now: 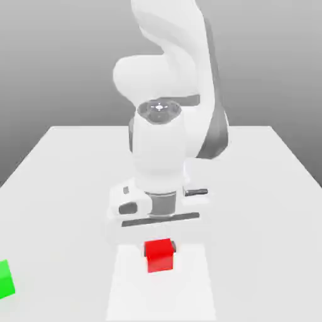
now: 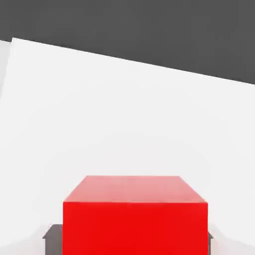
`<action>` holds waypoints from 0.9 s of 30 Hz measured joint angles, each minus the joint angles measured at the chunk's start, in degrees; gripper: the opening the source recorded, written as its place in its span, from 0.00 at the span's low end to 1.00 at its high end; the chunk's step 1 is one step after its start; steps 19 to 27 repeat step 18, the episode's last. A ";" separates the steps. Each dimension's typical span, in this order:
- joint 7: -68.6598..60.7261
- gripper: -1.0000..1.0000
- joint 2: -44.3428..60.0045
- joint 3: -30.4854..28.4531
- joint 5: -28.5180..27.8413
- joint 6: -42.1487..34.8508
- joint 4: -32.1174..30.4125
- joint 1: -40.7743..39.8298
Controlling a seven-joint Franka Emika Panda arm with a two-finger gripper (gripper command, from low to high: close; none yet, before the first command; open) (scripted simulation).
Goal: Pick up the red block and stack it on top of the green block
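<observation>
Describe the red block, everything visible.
The red block is a small bright red cube with plain, smooth, unmarked faces. It sits upright and square, directly below the arm's hand, near the front edge of the white table. In the hand view it sits close to the camera, its top face paler, with the dark gripper fingers at its two sides. The green block lies well apart, at the exterior view's left.

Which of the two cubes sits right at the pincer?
The red block, directly under the pincer; the green block lies far off at the exterior view's left edge.
</observation>
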 joint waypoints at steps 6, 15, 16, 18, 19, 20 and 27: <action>1.39 0.00 4.97 -7.59 3.45 -6.91 11.47 -8.98; -1.01 1.00 18.03 -11.48 11.59 -5.21 22.04 -19.21; -1.01 1.00 18.03 -11.48 11.59 -5.21 22.04 -19.21; -1.01 1.00 18.03 -11.48 11.59 -5.21 22.04 -19.21; -1.01 1.00 18.03 -11.48 11.59 -5.21 22.04 -19.21; -1.01 1.00 18.03 -11.48 11.59 -5.21 22.04 -19.21; -1.01 1.00 18.03 -11.48 11.59 -5.21 22.04 -19.21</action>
